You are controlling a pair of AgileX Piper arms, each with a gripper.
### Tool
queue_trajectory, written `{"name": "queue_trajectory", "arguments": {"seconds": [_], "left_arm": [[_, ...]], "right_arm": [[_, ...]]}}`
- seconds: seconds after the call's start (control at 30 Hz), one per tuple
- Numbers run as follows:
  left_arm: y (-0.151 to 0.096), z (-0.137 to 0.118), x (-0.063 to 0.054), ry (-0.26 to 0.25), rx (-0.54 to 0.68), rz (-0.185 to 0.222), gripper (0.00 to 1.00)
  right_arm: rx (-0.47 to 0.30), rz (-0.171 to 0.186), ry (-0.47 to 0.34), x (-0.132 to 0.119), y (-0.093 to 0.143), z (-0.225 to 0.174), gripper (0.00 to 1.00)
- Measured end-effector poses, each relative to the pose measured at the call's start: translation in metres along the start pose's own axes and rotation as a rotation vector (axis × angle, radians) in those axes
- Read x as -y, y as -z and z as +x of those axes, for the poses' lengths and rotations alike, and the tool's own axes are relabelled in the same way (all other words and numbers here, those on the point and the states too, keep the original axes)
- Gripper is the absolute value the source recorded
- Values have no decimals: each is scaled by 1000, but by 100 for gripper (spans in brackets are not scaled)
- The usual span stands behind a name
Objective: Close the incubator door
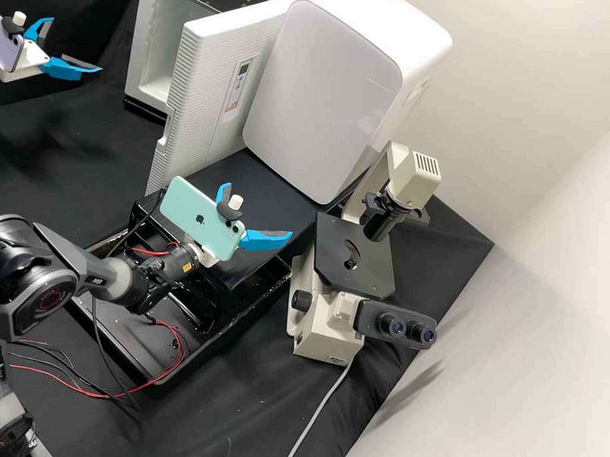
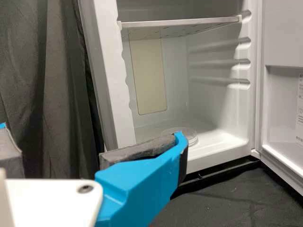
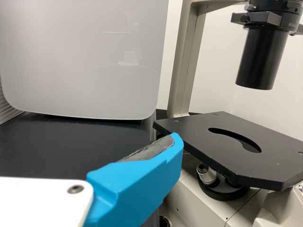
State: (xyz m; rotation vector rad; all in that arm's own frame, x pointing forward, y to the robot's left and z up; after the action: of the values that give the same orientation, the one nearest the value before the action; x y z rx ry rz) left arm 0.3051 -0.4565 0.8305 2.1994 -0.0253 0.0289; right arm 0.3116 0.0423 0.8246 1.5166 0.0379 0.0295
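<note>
Left gripper (image 1: 76,43): we record fingers spread wide, nothing held, before the mouth of the incubator (image 1: 140,56). Door (image 1: 206,85): right of that gripper, standing open, long axis upright, inner side towards it; white, finely ribbed outside. Right gripper (image 1: 258,210): parted, empty, apparently nearer, on the outer side. We judge the closing swing runs leftward.

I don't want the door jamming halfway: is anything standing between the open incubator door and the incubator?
Nothing visible stands between the door and the incubator it closes against. The clear dishes sit inside, on the incubator's floor, and do not appear to stick out past its front.
</note>
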Motion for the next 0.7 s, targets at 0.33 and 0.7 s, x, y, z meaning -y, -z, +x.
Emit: {"name": "queue_trajectory", "arguments": {"seconds": [0.33, 0.7], "left_arm": [[0, 0, 0, 0, 0, 0, 100], [0, 0, 0, 0, 0, 0, 100]], "right_arm": [[0, 0, 0, 0, 0, 0, 100], [-26, -2, -8, -1, 7, 4, 100]]}}
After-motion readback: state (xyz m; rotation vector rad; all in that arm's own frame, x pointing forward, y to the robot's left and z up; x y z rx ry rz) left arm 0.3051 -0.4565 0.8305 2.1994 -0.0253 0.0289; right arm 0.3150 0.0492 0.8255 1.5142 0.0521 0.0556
